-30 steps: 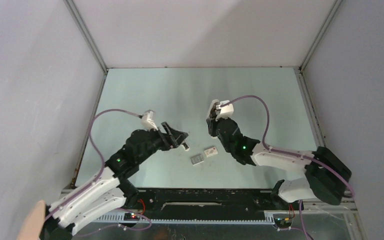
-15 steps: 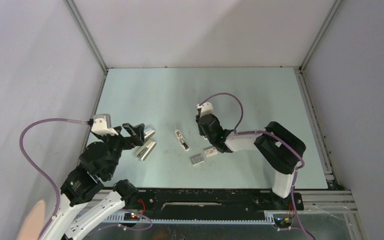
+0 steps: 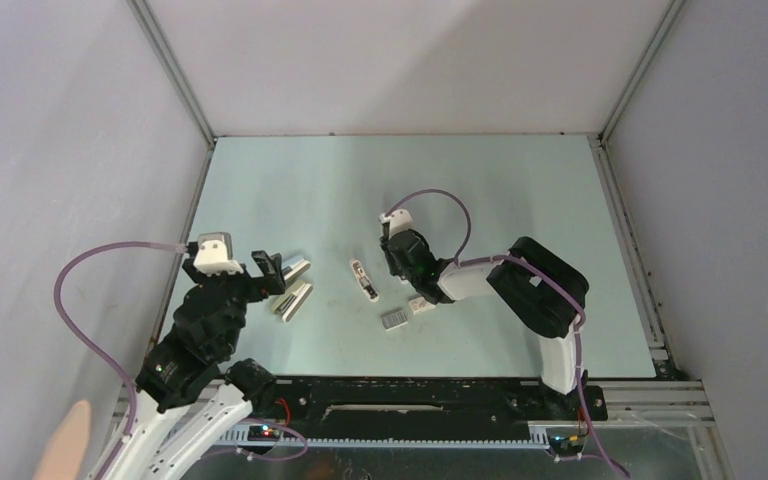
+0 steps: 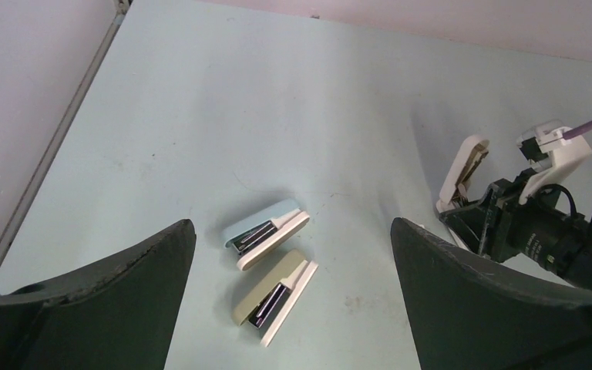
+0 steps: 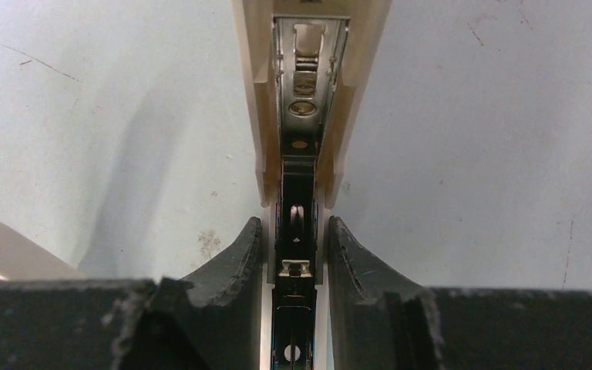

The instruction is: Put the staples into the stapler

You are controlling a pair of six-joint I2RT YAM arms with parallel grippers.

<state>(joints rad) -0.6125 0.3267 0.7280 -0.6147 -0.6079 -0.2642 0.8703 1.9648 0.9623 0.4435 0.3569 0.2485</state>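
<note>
The stapler (image 5: 308,100) is cream-white with a dark metal channel, the staples (image 3: 395,319) grey, the table (image 3: 480,190) pale mint; 1 pale-blue stapler (image 4: 266,233), 1 beige stapler (image 4: 274,297), both white-edged

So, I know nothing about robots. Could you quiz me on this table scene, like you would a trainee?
1. How many closed staplers lie ahead of the left pincer?
2. True or false: the left pincer holds the staples.
3. What lies between the right pincer's fingers? A the staples; B the stapler, opened out; C a closed stapler.
Key: 1 two. 2 false: it is open and empty, and the staples lie on the table. 3 B.
</note>
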